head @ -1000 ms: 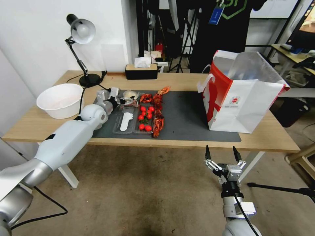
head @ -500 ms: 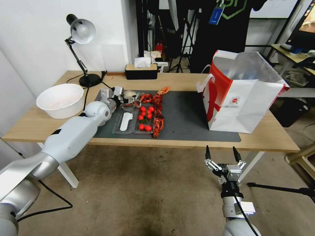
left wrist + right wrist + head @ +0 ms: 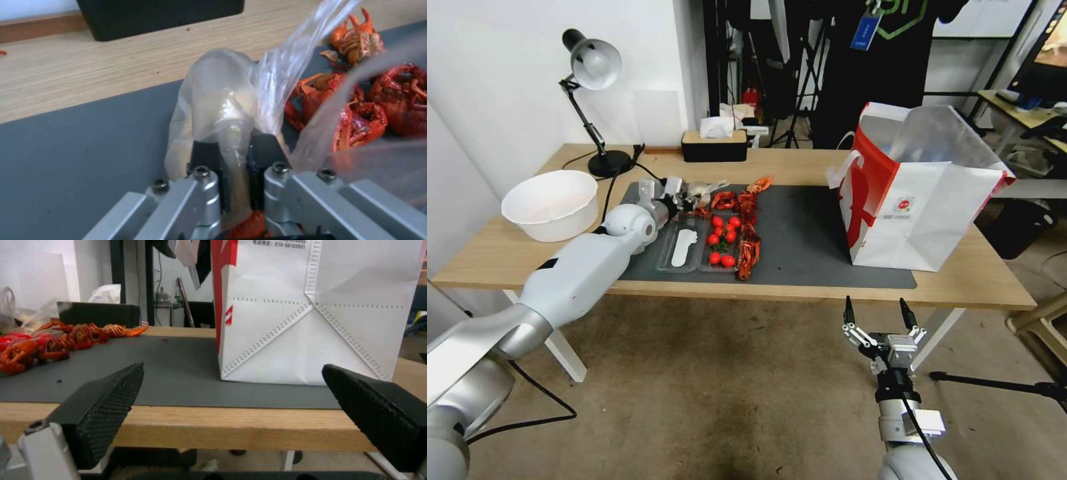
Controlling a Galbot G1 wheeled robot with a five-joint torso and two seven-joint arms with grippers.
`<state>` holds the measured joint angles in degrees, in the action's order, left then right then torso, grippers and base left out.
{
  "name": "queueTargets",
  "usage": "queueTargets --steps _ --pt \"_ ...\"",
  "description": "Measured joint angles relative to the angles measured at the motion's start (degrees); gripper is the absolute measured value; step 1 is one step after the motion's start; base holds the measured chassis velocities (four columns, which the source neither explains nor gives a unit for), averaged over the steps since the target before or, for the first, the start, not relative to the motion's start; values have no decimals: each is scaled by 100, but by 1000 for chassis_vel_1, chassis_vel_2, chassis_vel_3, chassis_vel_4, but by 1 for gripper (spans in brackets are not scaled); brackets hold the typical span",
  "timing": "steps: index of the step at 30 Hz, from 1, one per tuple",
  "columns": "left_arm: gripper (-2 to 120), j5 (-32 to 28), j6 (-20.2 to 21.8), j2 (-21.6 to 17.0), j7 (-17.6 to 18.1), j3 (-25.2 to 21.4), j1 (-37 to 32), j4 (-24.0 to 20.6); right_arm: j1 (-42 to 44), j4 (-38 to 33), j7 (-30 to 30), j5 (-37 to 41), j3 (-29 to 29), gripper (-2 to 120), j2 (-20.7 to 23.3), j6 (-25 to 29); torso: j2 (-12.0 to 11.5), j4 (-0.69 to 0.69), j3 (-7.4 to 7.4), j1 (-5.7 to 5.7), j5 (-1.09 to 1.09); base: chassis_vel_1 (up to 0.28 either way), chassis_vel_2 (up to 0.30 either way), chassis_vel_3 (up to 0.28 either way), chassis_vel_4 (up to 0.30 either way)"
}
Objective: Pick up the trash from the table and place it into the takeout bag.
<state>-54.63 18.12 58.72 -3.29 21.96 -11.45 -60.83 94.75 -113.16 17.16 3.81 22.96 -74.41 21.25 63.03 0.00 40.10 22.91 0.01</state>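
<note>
Left gripper [image 3: 236, 146] pinching crinkly clear plastic bag [image 3: 218, 100], jaws clamped; right gripper [image 3: 879, 313] jaws apart.

Even indoor light, blurred wrist close-ups

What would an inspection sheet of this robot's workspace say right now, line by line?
Surface: wooden table with a dark mat.
Job's things: clear plastic bag pinched; takeout bag upright and open on the mat's right end.
Clutter: crayfish shells, cherry tomatoes, clear tray, white basin, desk lamp, tissue box.
Grippers: left gripper shut on the plastic bag; right gripper open, in front of the table's front edge.
Cables: lamp cord crosses the table.
Surroundings: person standing behind the table; stands, another desk.
</note>
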Motion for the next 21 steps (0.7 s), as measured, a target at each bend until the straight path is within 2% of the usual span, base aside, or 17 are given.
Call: queueTargets --steps 2,14,21 --pt "3 7 3 6 -2 20 35 18 -7 13 0 -2 -3 100 -2 3 0 0 0 0 -1 0 0 0 0" --pt "3 -14 -133 -9 6 -18 109 -6 -31 19 0 -11 -20 100 0 4 -1 -1 2 1 -2 0 0 0 0" --pt "2 -80 -251 -59 27 -160 265 -167 -34 19 0 -20 -35 100 2 1 -1 0 2 1 -1 0 0 0 0"
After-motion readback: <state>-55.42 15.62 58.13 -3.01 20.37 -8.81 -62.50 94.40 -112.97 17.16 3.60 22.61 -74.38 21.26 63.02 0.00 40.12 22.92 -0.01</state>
